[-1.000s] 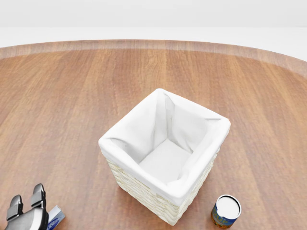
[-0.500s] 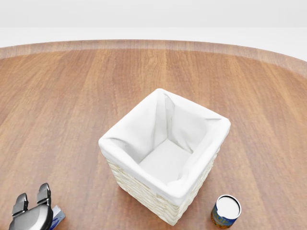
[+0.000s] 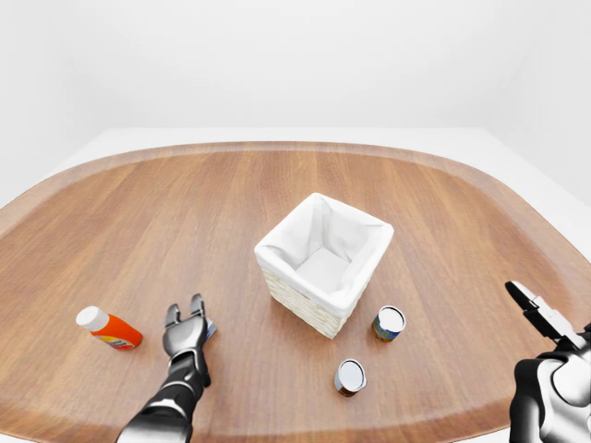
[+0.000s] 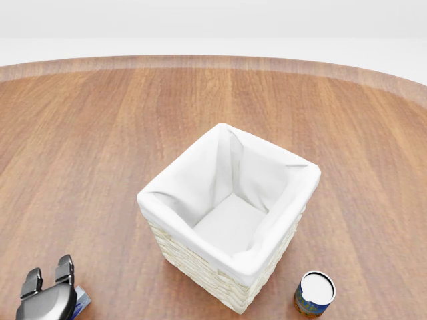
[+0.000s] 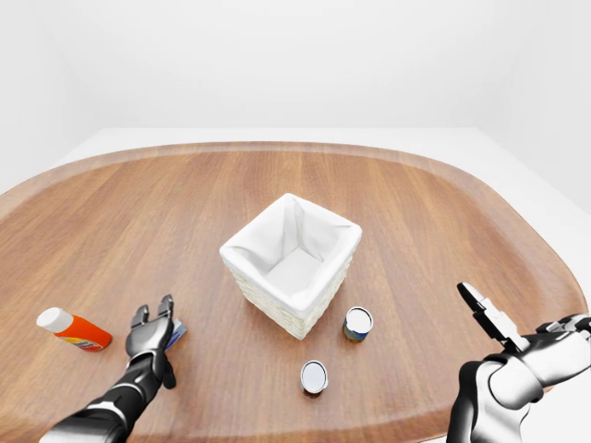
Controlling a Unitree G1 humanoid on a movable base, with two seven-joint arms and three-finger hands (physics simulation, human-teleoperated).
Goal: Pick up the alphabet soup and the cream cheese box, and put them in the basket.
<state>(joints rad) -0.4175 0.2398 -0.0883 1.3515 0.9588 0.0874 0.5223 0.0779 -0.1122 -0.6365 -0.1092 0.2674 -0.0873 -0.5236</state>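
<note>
Left hand (image 3: 187, 329), fingers spread, hovers over the cream cheese box (image 3: 211, 328) lower left; next it must close on it

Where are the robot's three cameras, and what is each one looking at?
Head view: on the head, tilted steeply down at the basket; only the left hand shows, bottom left.
Left-eye view: on the head, looking wider over the whole table; the right hand shows too.
Right-eye view: its twin, set slightly rightward; both hands show.
Shared: the eye views both show the orange bottle and two cans.
</note>
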